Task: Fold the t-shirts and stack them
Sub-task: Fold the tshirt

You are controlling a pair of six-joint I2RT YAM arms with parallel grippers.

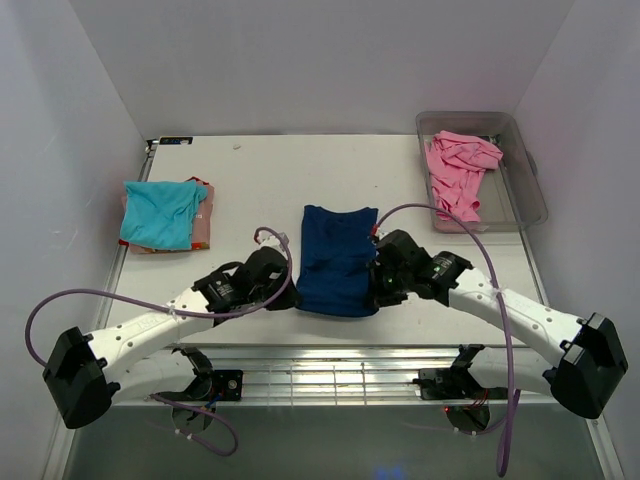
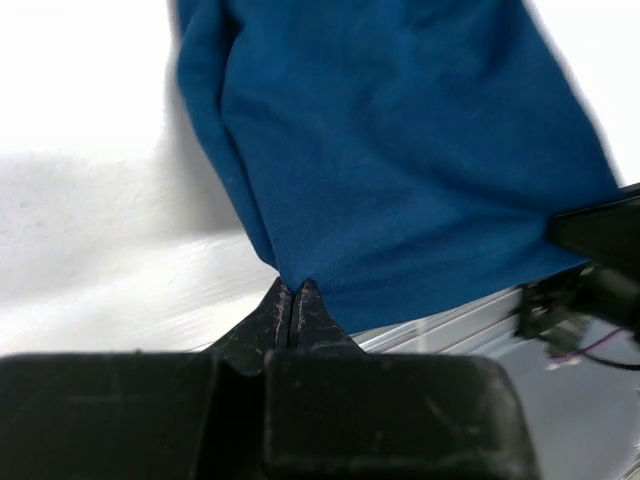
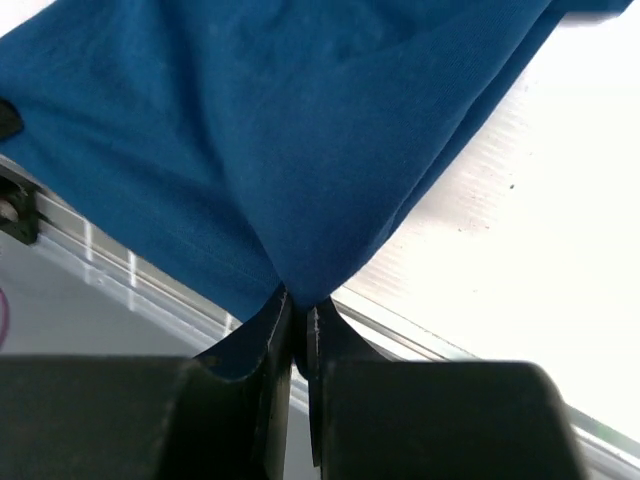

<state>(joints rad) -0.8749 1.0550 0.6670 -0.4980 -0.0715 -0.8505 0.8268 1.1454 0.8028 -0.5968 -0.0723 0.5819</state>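
A navy blue t-shirt point(image 1: 337, 258) lies part-folded at the table's middle front. My left gripper point(image 1: 289, 283) is shut on its near left corner, seen in the left wrist view point(image 2: 293, 288) with the blue cloth point(image 2: 400, 150) above the fingertips. My right gripper point(image 1: 376, 290) is shut on its near right corner, seen in the right wrist view point(image 3: 300, 300) with the cloth point(image 3: 280, 140) pinched between the fingers. A folded turquoise t-shirt point(image 1: 160, 212) lies on a stack at the left. A crumpled pink t-shirt point(image 1: 458, 172) lies in the tub.
A clear plastic tub point(image 1: 521, 160) stands at the back right. The turquoise shirt rests on a folded patterned cloth point(image 1: 204, 228). The table's slatted front edge point(image 1: 330, 375) runs just in front of the shirt's near hem. White walls enclose the table.
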